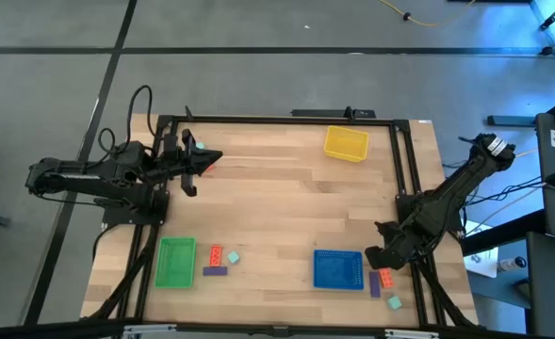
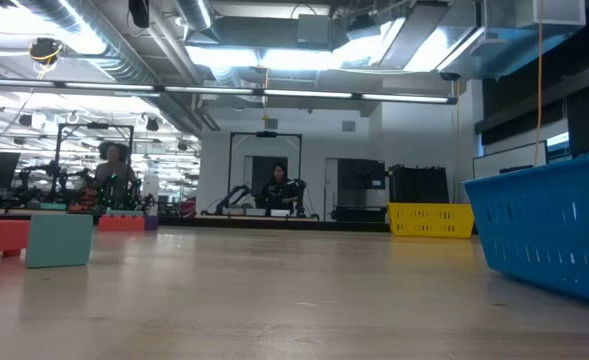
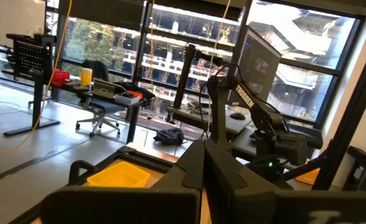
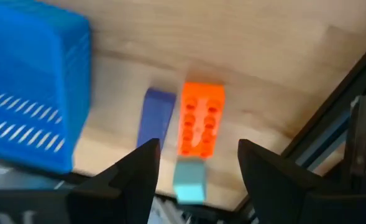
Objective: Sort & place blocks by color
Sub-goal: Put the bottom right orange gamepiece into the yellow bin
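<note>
Three blocks lie flat on the table just right of the blue tray [image 1: 338, 269]: an orange-red bar [image 4: 200, 118], a purple bar [image 4: 156, 118] and a mint cube [image 4: 189, 180]. My right gripper [image 1: 383, 258] hovers above them, open, and in the right wrist view [image 4: 198, 149] its fingers frame the orange-red bar without touching it. Three more blocks lie beside the green tray [image 1: 175, 262]: orange-red [image 1: 216, 255], mint [image 1: 234, 256] and purple [image 1: 215, 271]. My left gripper [image 1: 208, 160] is shut and held level over the table's far left part.
The yellow tray [image 1: 346, 143] sits near the far edge, right of centre. The dark frame rail [image 1: 411, 188] runs along the table's right edge, close behind my right arm. Bare wood [image 1: 286, 207] spreads across the middle. People sit in the room beyond the table.
</note>
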Robot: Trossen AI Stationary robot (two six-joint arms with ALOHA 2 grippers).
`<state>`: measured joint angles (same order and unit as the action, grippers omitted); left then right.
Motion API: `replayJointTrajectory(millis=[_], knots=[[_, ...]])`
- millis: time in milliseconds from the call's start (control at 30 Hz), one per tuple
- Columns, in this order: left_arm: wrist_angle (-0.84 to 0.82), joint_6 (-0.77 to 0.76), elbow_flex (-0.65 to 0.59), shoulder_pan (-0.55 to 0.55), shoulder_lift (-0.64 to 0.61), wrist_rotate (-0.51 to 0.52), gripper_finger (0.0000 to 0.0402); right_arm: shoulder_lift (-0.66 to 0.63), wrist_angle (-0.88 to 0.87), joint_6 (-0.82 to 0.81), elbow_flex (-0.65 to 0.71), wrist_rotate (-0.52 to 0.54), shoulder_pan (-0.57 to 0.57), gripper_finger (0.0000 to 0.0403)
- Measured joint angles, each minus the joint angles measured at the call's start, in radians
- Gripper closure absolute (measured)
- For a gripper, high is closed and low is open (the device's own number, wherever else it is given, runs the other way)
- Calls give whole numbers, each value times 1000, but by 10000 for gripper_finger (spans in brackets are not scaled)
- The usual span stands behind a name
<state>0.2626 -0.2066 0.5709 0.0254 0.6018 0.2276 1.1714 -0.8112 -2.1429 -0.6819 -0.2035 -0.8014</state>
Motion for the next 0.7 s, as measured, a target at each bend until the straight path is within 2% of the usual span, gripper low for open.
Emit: replayJointTrajectory(millis=[700], knots=[[0,0,0,0,0,0,401,258,105,51,0,-8,-6,183]])
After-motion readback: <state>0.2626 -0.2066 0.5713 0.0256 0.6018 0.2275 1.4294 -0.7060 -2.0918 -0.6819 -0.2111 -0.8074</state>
